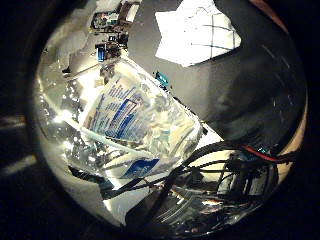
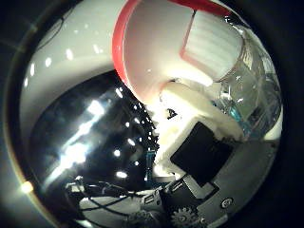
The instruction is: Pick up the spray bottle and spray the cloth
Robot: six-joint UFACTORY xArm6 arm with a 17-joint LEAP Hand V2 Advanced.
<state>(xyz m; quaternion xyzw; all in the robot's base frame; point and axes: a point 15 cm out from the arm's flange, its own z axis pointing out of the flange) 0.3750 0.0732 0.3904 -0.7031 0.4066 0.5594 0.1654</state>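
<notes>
The spray bottle's (image 2: pixel 190 42) red-and-white head fills the upper middle of the frame, tight against my palm. My hand (image 2: pixel 199 137) curls a white-and-black finger around its neck, lower right.

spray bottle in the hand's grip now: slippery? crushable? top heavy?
Probably slick: the spray bottle has a clear, glossy plastic body with a smooth label. Its thin-looking wall may flex under a hard squeeze. The red-and-white spray head is bulky, so it could tip if set down carelessly. The hand sits curled right under the head, which should limit slipping. Fill level cannot be told.
</notes>
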